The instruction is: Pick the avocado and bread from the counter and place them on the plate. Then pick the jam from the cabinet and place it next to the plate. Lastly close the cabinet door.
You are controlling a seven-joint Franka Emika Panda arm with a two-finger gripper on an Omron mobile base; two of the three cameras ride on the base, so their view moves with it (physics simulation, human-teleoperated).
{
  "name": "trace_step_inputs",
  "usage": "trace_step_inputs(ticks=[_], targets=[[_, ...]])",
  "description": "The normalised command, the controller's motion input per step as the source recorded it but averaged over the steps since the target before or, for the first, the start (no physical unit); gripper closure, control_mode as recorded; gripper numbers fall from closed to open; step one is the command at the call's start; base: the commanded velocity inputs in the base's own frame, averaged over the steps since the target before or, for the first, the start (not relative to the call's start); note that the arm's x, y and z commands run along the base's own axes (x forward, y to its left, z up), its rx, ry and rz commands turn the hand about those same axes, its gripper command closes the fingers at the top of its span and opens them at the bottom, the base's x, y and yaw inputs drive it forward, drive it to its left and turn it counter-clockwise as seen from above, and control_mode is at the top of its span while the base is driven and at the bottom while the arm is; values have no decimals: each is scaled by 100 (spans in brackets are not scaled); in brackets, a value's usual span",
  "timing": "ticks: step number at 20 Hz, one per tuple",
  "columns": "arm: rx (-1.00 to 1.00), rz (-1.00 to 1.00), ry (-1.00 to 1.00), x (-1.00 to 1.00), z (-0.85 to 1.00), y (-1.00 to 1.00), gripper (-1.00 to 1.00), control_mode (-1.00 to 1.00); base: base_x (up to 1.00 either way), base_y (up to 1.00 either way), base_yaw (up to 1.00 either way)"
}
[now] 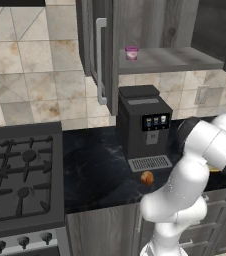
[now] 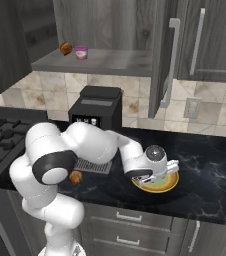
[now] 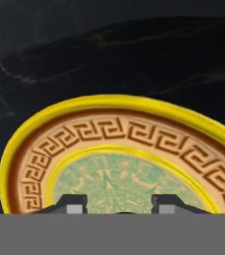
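Hand view: jaws well apart, dark finger tips (image 3: 77, 204) low over the round yellow plate with orange-brown patterned rim (image 3: 109, 102), which sits on the black glossy veined stone table (image 3: 109, 50); whether they grip the small glossy green avocado cannot be told. Rounded orange-brown bread lump (image 2: 75, 177): on the table, well apart from the plate, near the black coffee machine's (image 2: 96, 107) drip grille; not yet plated. Squat pink-purple jam jar (image 2: 81, 52): upright on the grey shelf board (image 2: 110, 60) of the dark grey wood-grain cabinet; not fetched. Tall grey wood-grain cabinet door (image 2: 161, 60): standing open. Judged progress: early, avocado step in hand; bread, jam and door outstanding.
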Motion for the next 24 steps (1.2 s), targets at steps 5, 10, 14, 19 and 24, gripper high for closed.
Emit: trace_step_inputs(ticks=[5, 10, 14, 19, 24], targets=[[0, 0, 4, 13, -14, -1, 100, -100, 0, 0, 0], [0, 0, 4, 13, -16, -5, 100, -100, 0, 0, 0], [0, 0, 4, 11, -16, -15, 100, -100, 0, 0, 0], [0, 0, 4, 10, -15, -15, 100, -100, 0, 0, 0], [0, 0, 0, 1, -2, 0, -100, -100, 0, 0, 0]])
